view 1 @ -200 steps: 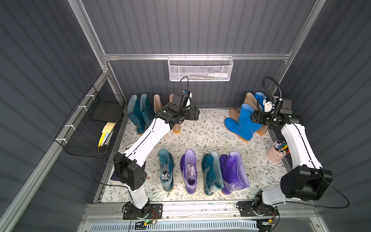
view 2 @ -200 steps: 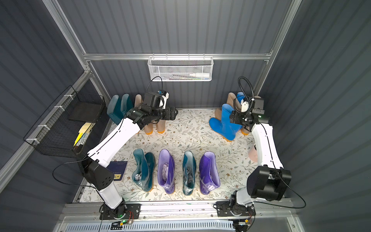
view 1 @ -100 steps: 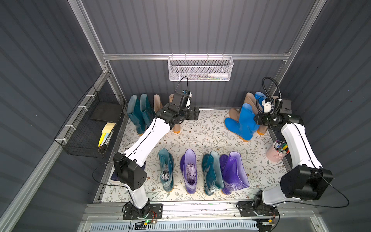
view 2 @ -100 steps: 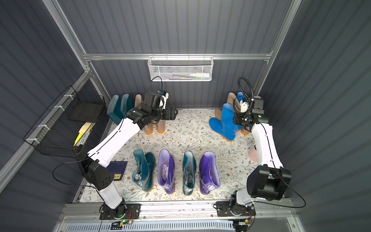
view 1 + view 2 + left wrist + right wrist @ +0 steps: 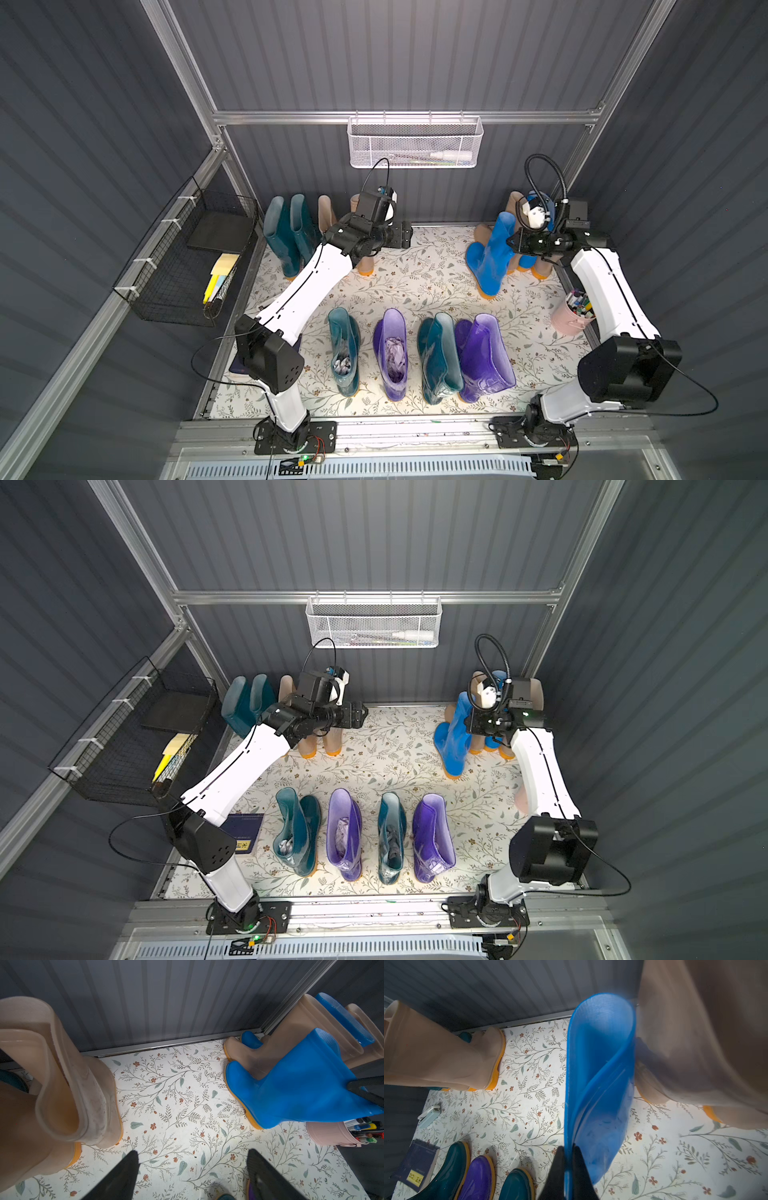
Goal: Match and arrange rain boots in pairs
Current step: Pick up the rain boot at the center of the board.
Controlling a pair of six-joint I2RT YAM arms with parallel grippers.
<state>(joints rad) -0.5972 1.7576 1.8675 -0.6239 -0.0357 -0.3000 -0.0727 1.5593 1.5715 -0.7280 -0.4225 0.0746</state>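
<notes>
My right gripper (image 5: 568,1149) is shut on the top rim of a bright blue rain boot (image 5: 600,1084), which stands on the floral mat at the back right (image 5: 490,253). Behind it are beige boots (image 5: 515,203) and a second blue boot (image 5: 540,201). My left gripper (image 5: 191,1152) hangs open over bare mat, next to two beige boots (image 5: 62,1088) at the back left (image 5: 365,262). Two dark teal boots (image 5: 291,237) stand in the back left corner. The front row reads teal (image 5: 345,353), purple (image 5: 392,353), teal (image 5: 438,357), purple (image 5: 484,357).
A pink cup of markers (image 5: 571,313) stands by the right wall under my right arm. On the left wall hangs a black wire basket (image 5: 187,257), and a white mesh basket (image 5: 413,143) on the back wall. A dark blue book (image 5: 245,833) lies front left.
My right gripper's jaws have closed on the blue boot's rim. The left arm has hardly moved and stays open.
</notes>
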